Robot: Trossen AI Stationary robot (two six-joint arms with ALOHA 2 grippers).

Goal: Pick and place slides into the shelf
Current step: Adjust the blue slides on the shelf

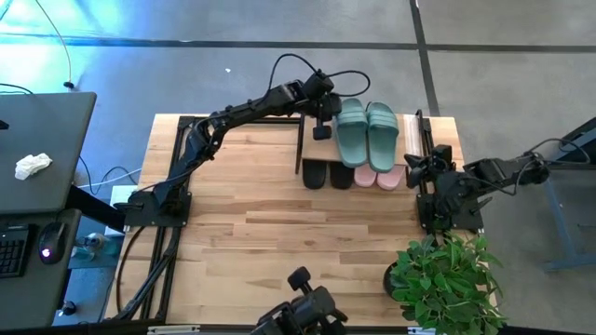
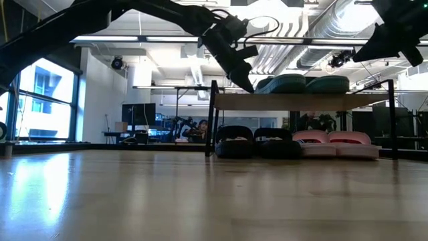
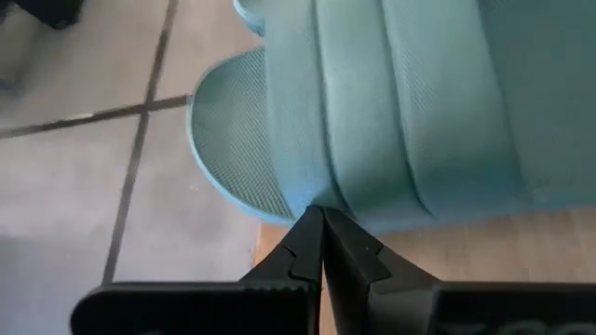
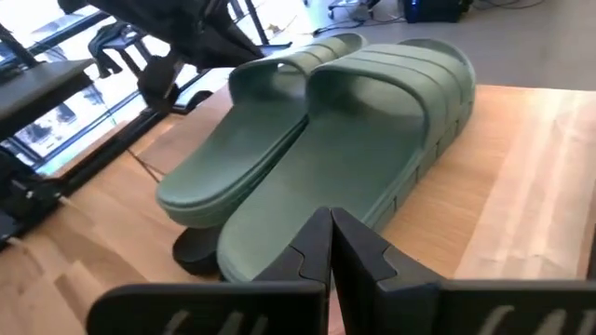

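Green slides (image 1: 367, 131) atop shelf (image 1: 313, 152), black and pink below; left jaws (image 1: 322, 132) and right jaws (image 1: 410, 160) together, flanking, likely nudging straight.

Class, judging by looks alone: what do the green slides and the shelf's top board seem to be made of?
Green slides: probably moulded foam or rubber, matte, with a fine dotted footbed texture and ribbed straps. Shelf top board: light wood with visible grain and a smooth finish.
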